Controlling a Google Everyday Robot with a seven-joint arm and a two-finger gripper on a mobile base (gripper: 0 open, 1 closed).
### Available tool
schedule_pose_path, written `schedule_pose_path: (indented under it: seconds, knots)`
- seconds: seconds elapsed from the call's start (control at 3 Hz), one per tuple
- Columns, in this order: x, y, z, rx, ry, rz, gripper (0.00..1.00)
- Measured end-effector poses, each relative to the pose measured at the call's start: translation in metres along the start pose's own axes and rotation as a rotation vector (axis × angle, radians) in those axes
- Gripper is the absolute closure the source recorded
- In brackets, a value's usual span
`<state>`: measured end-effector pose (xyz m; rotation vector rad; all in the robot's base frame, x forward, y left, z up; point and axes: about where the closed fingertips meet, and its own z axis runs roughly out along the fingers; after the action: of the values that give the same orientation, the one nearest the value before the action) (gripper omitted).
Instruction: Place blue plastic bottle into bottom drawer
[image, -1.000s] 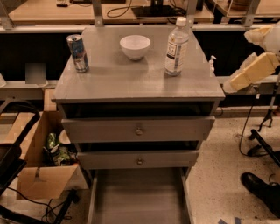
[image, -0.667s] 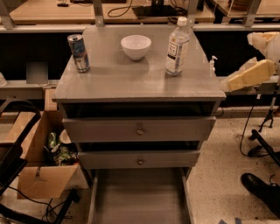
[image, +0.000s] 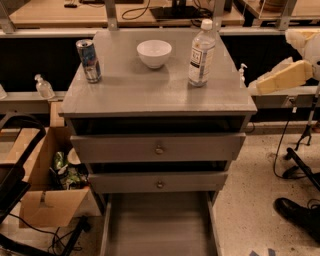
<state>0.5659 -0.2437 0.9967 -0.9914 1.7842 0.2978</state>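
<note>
The blue plastic bottle (image: 201, 52) stands upright on the cabinet top (image: 150, 87), at about 1 o'clock from its middle, with a white bowl (image: 154, 53) at its 9 o'clock. The gripper (image: 265, 82) hangs beyond the right edge of the cabinet, at 3 o'clock from the bottle. It touches nothing, and it is spread open. The bottom drawer (image: 157, 225) is pulled out at 6 o'clock.
</note>
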Motion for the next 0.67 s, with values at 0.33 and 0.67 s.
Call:
schedule_pose_path:
  seconds: [0.33,0.67]
  knots:
    - [0.008,-0.016,0.027,0.028,-0.001,0.046,0.0]
    - [0.019,-0.054,0.057,0.099,-0.035,0.094,0.0]
